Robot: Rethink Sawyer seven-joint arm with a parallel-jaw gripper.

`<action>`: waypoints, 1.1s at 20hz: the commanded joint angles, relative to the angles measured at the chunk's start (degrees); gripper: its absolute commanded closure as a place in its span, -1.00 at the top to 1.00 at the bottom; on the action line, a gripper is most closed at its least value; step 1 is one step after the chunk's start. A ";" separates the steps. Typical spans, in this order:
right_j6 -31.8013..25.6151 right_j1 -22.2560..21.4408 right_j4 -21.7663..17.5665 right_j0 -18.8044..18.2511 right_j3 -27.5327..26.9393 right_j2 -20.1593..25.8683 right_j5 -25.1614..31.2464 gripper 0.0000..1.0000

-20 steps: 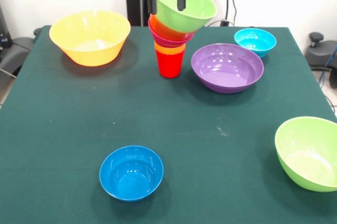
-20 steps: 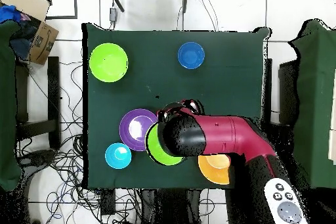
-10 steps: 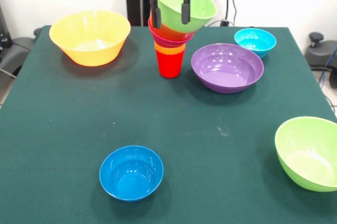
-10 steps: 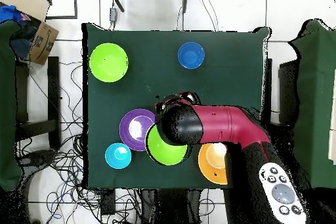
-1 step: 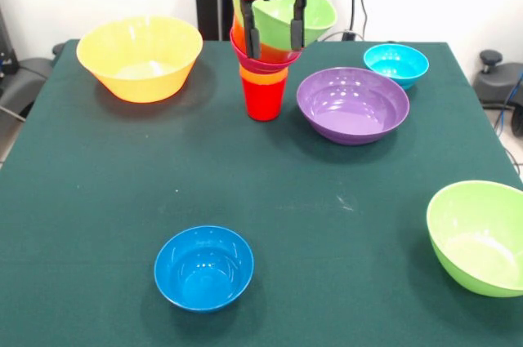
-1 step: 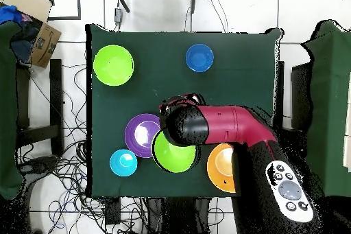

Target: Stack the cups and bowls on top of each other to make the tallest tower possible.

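Front view, tower: a red cup (image 5: 263, 99) is seen standing on the green table (image 5: 270, 200), with an orange cup (image 5: 263, 75), a pink bowl (image 5: 263, 60) and an orange bowl (image 5: 255, 46) nested above it.
Front view, top piece: a lime green bowl (image 5: 315, 14) is resting on the stack; it is tilted, its mouth turned toward the camera.
Front view, gripper: the gripper (image 5: 274, 27) is open in front of that lime green bowl, holding nothing.
Front view, loose pieces: a yellow-orange bowl (image 5: 140, 57), a purple bowl (image 5: 352, 104), a light blue bowl (image 5: 395, 64), a dark blue bowl (image 5: 203, 267) and a second lime green bowl (image 5: 478, 236) are left well apart from the stack.
Overhead view, arm: the stack is hidden by the arm (image 6: 219, 125); only part of the top bowl (image 6: 171, 157) is shown beside the purple bowl (image 6: 140, 135).
Overhead view, fingers: nothing of them is visible here.
Step in hand: judged to be the open gripper moving away after the placing of the lime green bowl on the stack.
Next move: the empty gripper probably goes on to another bowl.
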 commanded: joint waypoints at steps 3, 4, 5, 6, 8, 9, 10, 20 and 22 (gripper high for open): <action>2.19 2.26 -3.67 2.09 -2.55 -2.01 5.71 1.00; 2.14 2.27 -3.63 2.12 -2.58 -2.03 5.81 1.00; 2.10 2.28 -3.59 2.16 -2.61 -2.05 5.91 1.00; 2.09 2.34 -3.49 2.32 -2.75 -2.01 6.10 1.00; 2.10 2.34 -3.20 2.43 -2.73 -1.86 6.34 1.00; 2.10 2.34 -3.05 2.49 -2.71 -1.79 6.46 1.00; 2.00 2.37 -2.92 2.42 -2.70 -1.67 6.50 1.00; 1.82 2.29 -1.62 2.68 -2.84 -0.91 8.05 1.00; 2.22 2.25 -0.41 2.85 -2.61 -0.19 8.70 1.00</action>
